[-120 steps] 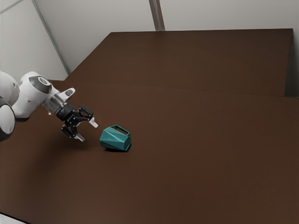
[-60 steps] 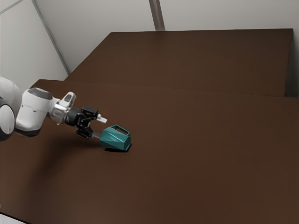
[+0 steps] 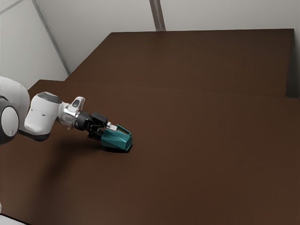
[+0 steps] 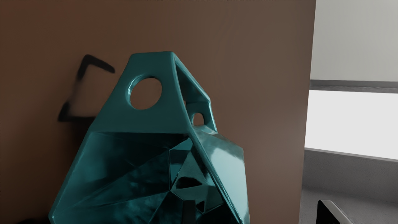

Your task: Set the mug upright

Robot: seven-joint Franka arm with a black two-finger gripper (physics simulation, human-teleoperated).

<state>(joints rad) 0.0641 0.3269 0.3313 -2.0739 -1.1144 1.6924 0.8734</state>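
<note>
Brown table (image 3: pixel 201 159); end effector (image 3: pixel 109 131) spread astride mug wall (image 4: pixel 231 165).

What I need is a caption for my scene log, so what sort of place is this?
Probably a simulated indoor robot workspace: a robot arm reaching over a large brown table, a teal mug lying on it, and pale walls behind.

smooth, glossy mug (image 4: pixel 228 158); smooth, matt table (image 3: pixel 201 154)
</note>
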